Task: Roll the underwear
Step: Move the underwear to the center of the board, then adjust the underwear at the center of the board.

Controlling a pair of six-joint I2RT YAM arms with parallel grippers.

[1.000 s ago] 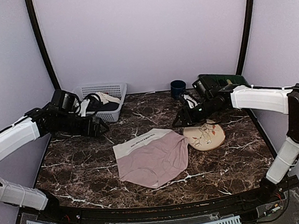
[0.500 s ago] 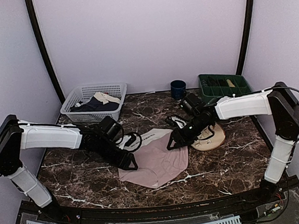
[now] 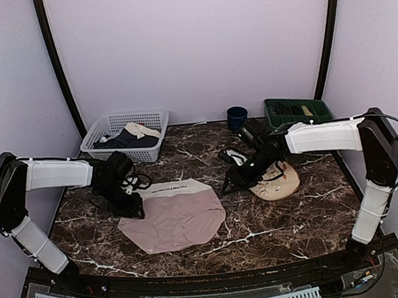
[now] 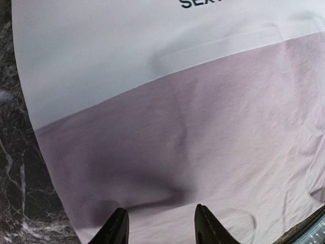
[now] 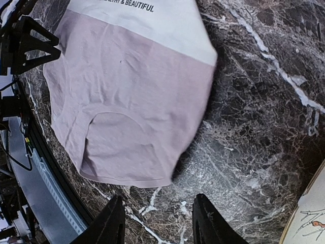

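The underwear lies flat on the marble table, dusty-pink with its cream waistband on the far side. My left gripper is at the garment's left edge. In the left wrist view the left gripper stands open, its tips apart just over the pink fabric, where a shallow fold runs between them. My right gripper hovers to the right of the underwear, apart from it. In the right wrist view the right gripper is open over bare marble, and the underwear lies beyond it.
A round plate with a drawing sits just right of the right gripper. At the back stand a white basket holding dark and beige clothes, a dark blue cup and a green tray.
The underwear has slid to the left and now lies flatter. The left gripper drew back left with it, jaws narrowing. The right gripper stayed beside the plate as the garment slid away from it.
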